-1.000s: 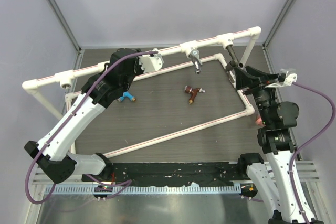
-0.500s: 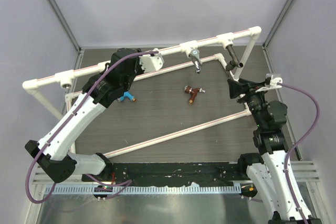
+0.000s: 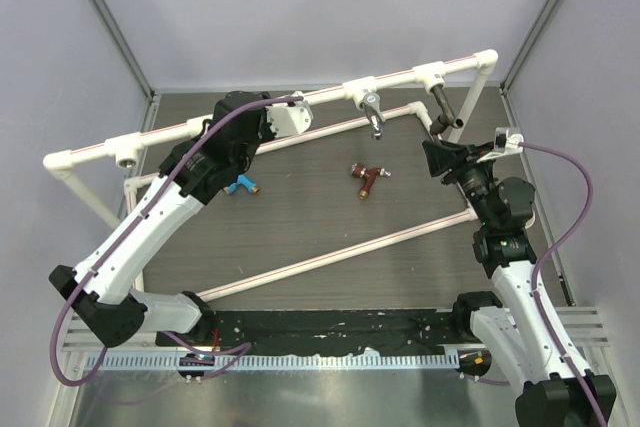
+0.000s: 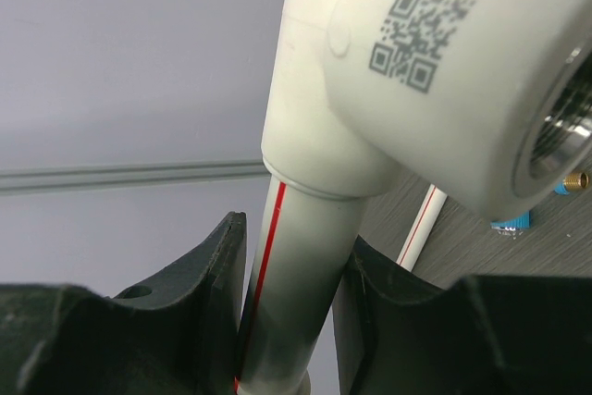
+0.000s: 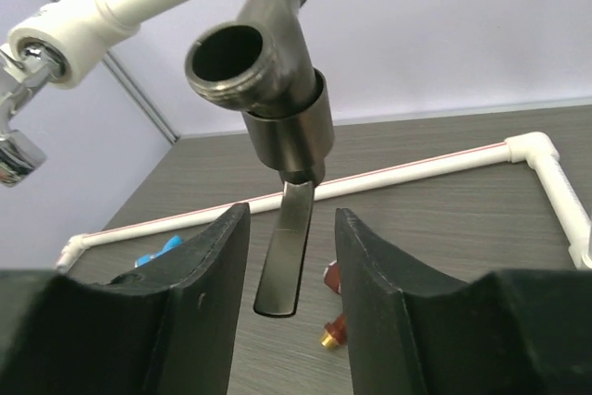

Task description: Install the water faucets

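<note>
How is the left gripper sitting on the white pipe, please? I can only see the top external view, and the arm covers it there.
Observer: The left gripper has its fingers against both sides of the white pipe, right next to a tee socket.
Operator: Thank you. Is that socket occupied?
Observer: No, its metal thread is bare, with no faucet in it.
Operator: And what is the right gripper doing?
Observer: The right gripper is open, and the lever of the dark faucet hangs between its fingers with a gap showing on each side.
</note>
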### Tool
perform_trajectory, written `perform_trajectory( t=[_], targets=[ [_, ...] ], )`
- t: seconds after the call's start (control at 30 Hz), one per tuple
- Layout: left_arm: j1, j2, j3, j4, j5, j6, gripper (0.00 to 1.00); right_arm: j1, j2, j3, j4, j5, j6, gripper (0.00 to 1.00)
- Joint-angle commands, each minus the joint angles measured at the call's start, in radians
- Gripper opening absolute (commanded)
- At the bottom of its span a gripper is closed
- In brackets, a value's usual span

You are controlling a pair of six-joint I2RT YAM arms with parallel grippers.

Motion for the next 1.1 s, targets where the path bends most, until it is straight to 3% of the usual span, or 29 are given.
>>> perform_trajectory(
  t=[0.0, 0.17, 0.3, 0.53, 0.77, 1.07],
  targets=[
    [-0.007, 0.031, 0.007, 0.075, 0.018, -0.152, 0.00, 0.011, -0.008, 0.017, 0.108, -0.031, 0.022, 0.44],
    [-0.009, 0.034, 0.008, 0.073, 0.017, -0.152, 0.00, 0.029, -0.009, 0.025, 0.131, -0.065, 0.083, 0.22],
    [-0.007, 0.034, 0.004, 0.078, 0.020, -0.150, 0.00, 0.063, 0.003, 0.046, 0.168, -0.082, 0.137, 0.16],
    [-0.009, 0.035, 0.004, 0.078, 0.021, -0.150, 0.00, 0.157, 0.067, 0.137, 0.243, -0.042, 0.189, 0.16],
    [-0.009, 0.029, 0.001, 0.076, 0.018, -0.146, 0.00, 0.197, 0.119, 0.244, 0.367, 0.073, 0.309, 0.22],
    [-0.007, 0.028, 0.001, 0.078, 0.017, -0.146, 0.00, 0.197, 0.107, 0.348, 0.318, 0.372, 0.208, 0.30]
  ],
)
